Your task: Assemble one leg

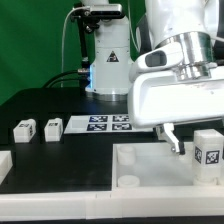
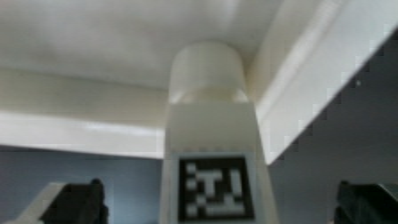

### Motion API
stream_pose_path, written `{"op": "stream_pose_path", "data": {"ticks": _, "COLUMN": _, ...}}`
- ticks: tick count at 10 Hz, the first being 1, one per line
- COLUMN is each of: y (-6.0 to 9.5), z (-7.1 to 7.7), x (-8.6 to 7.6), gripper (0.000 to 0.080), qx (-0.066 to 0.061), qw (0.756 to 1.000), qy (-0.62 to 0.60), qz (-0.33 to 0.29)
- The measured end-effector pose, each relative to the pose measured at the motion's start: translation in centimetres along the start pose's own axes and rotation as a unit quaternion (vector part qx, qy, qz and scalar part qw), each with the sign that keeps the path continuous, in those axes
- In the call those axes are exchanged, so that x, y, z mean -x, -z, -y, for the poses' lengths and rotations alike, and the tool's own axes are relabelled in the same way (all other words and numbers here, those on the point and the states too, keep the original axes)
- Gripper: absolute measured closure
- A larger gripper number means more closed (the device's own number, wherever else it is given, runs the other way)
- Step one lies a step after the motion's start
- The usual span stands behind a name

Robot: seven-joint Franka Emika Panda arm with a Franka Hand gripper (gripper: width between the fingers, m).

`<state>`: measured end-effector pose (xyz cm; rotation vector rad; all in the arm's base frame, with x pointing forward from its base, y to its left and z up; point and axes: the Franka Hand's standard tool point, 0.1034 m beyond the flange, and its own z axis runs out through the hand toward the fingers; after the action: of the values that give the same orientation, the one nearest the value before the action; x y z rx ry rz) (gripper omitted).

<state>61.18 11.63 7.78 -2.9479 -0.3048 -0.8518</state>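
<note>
Looks like the release step. Gripper (image 2: pixel 217 204) is wide open, with fingers (image 2: pixel 75 203) either side of the leg (image 2: pixel 212 120) and not touching it. Leg is centred between them. Next: stay open, back away, leave the leg in its tray (image 1: pixel 150 166) socket.

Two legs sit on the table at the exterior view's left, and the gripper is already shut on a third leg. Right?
Not shut. The wrist view shows the gripper open, its fingers apart on either side of the third leg with a gap each side. The two legs at the exterior view's left are as you say.
</note>
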Motion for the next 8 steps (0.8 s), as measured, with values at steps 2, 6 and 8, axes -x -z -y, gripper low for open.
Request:
{"op": "stream_pose_path", "data": {"ticks": 2, "y": 1.6, "z": -0.4, "x": -1.6, "gripper": 0.015, "qx": -0.003, "qw": 1.0, "qy": -0.002, "qz": 0.019}}
{"op": "stream_pose_path", "data": {"ticks": 6, "y": 1.3, "z": -0.9, "x": -2.0, "gripper": 0.015, "qx": -0.029, "qw": 0.985, "qy": -0.021, "qz": 0.169}}
{"op": "stream_pose_path", "data": {"ticks": 8, "y": 0.5, "z": -0.5, "x": -1.7, "gripper": 0.015, "qx": -0.043, "qw": 0.965, "qy": -0.038, "qz": 0.255}}
